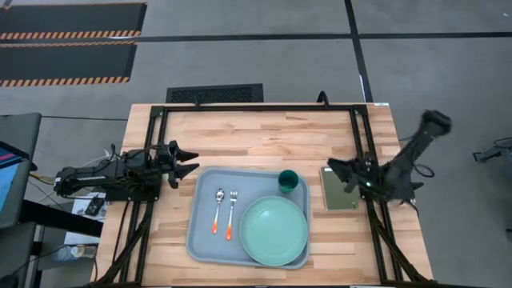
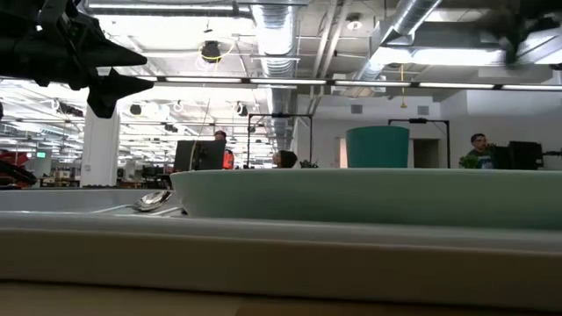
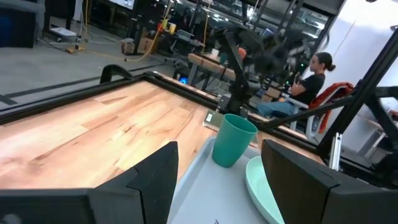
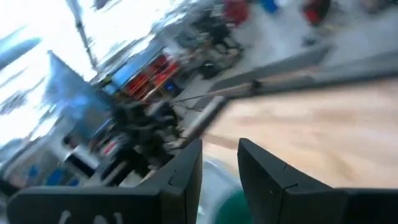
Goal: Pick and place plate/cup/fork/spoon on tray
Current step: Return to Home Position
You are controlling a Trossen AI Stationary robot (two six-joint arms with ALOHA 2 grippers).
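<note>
The pale blue-grey tray [image 1: 204,240] lies in the middle of the table. On it rest the mint-green plate [image 1: 274,230] at its near right, the upright teal cup [image 1: 288,181] at its far right corner, and the spoon [image 1: 218,210] and fork [image 1: 232,214] side by side at its left, heads toward the far edge. My left gripper [image 1: 188,162] is open and empty, raised just off the tray's far left corner. My right gripper [image 1: 336,170] is to the right of the cup, fingers a little apart, empty. The left wrist view shows the cup [image 3: 233,140] and the plate [image 3: 264,183].
A small grey-green pad [image 1: 342,196] lies on the table right of the tray, under my right gripper. Black frame rails [image 1: 256,107] run along the table's far edge and both sides. Bare wood shows beyond the tray's far edge. People sit in the room behind.
</note>
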